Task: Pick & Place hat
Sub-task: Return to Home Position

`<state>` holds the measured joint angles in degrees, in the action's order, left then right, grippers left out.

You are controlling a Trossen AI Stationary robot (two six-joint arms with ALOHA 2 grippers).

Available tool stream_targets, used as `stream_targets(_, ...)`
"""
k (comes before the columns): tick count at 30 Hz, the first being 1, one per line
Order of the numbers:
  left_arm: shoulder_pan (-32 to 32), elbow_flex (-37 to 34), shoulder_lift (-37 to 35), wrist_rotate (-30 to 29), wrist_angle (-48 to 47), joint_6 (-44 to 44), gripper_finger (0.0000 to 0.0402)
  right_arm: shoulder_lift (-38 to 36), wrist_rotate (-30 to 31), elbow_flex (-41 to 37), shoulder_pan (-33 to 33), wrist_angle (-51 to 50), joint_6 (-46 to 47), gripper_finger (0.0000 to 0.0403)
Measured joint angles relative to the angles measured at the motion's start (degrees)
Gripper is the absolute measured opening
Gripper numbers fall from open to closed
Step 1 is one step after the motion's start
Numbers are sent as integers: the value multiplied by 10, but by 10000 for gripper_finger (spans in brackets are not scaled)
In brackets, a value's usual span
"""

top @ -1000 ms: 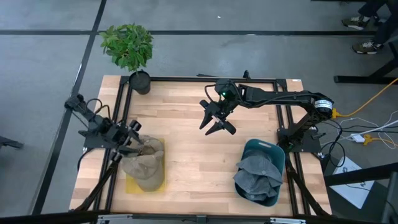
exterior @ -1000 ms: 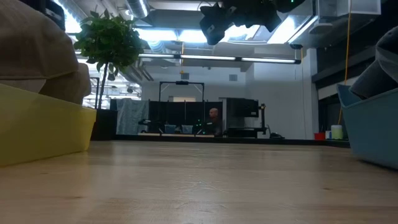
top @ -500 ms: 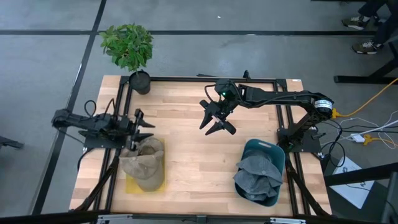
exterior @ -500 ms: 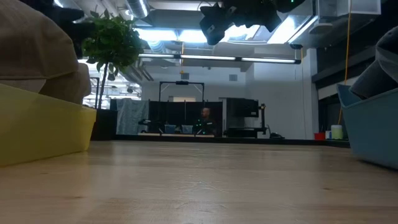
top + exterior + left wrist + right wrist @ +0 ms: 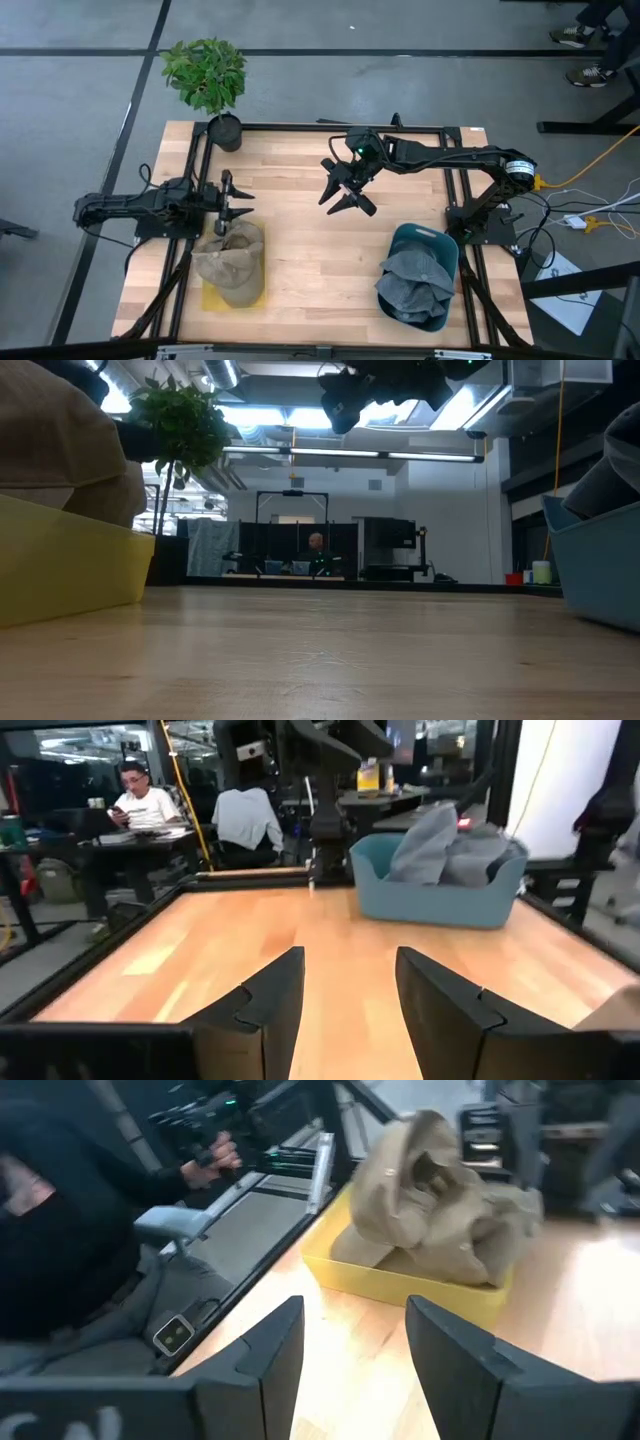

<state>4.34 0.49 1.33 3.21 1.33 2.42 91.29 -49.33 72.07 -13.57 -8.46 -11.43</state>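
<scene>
Brown caps (image 5: 232, 262) lie in a yellow bin (image 5: 211, 297), just beside the left gripper (image 5: 245, 200).

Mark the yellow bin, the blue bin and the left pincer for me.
Yellow plastic bin (image 5: 420, 1288): right wrist view, on its front wall.
Blue plastic bin (image 5: 430, 902): left wrist view, on its near wall.
Left pincer (image 5: 243, 201): high view, midway between its open fingertips.

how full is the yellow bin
Full: brown caps heap above the rim of the yellow bin, covering most of it in the high view.
</scene>
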Motion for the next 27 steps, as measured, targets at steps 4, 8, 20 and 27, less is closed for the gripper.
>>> stream_targets(4,0,0,11,-14,-3,-5,155,0,36,0,4,1,41,174)
stream_targets(8,0,0,14,-20,-3,-31,155,0,34,0,11,-4,-2,174)
stream_targets(20,0,0,14,-21,-3,-32,155,-87,269,-122,27,0,-31,174)
stream_targets(27,0,0,14,-21,-2,-32,155,-235,318,-310,25,194,21,174)
